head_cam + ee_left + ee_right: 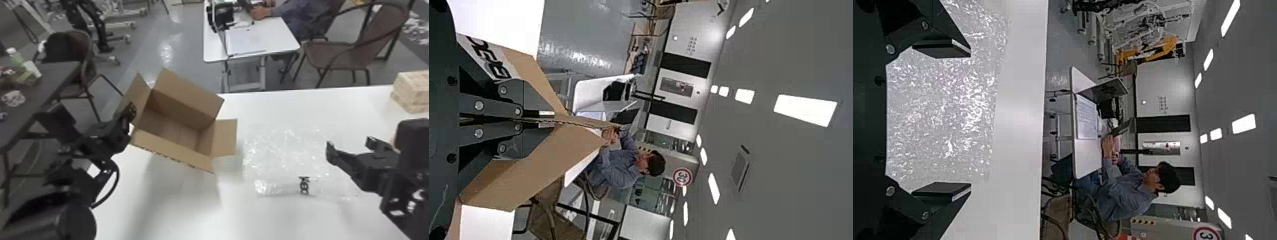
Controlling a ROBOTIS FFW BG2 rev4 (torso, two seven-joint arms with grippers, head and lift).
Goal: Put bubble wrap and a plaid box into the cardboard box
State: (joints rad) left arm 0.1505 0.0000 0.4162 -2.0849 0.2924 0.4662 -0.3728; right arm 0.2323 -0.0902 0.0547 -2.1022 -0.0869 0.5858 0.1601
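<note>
My left gripper (130, 123) is at the left wall of the open cardboard box (182, 158), which is tilted and has its flaps spread. In the left wrist view the left gripper (521, 120) is shut on a flap of the cardboard box (549, 160). Clear bubble wrap (284, 153) lies flat on the table to the right of the box. Off the wrap's right side, my right gripper (349, 145) stands open with nothing held. Seen from its wrist, the right gripper (970, 120) has its fingers wide apart, with the bubble wrap (948, 115) beyond.
A light wooden-looking block stack (411, 91) sits at the table's back right corner. Small dark lettering (304, 185) is at the wrap's front part. The white table (178, 217) extends in front of the box. A dark side table (60, 71) stands at the left.
</note>
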